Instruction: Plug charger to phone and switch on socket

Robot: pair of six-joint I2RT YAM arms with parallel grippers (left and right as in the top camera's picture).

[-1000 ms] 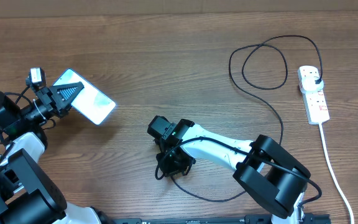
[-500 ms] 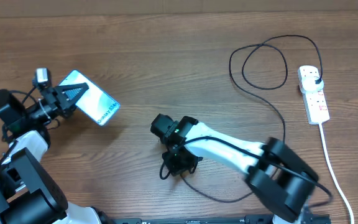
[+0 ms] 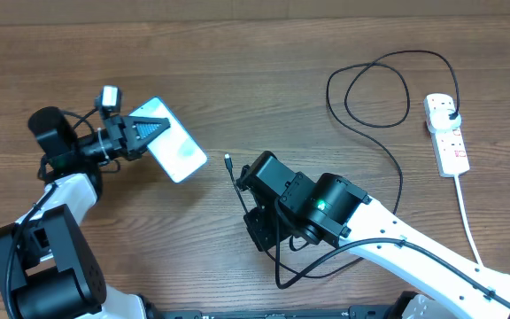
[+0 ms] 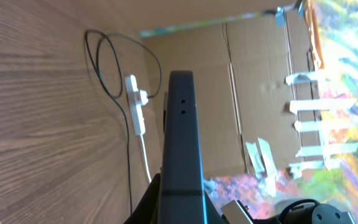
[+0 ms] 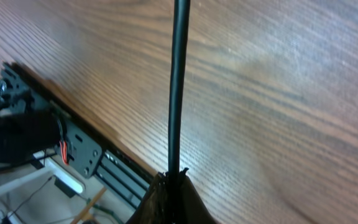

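- overhead, we see our left tool (image 3: pixel 151 130) clamped on one end of the phone (image 3: pixel 177 152), left of centre, with the screen facing up.
- our right tool (image 5: pixel 169 177) is pinched tight on the charger (image 5: pixel 178 93); its connector tip (image 3: pixel 227 162) is near the phone's right corner, not touching it.
- the socket (image 3: pixel 447 137) lies on the surface (image 3: pixel 237 53) at far right, with the white plug (image 3: pixel 451 113) in it.

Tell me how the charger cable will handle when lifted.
Probably floppy: the cable lies in loose loops. Likely light: the short end stands straight from the right gripper. Its far end may tug, being plugged into the socket.
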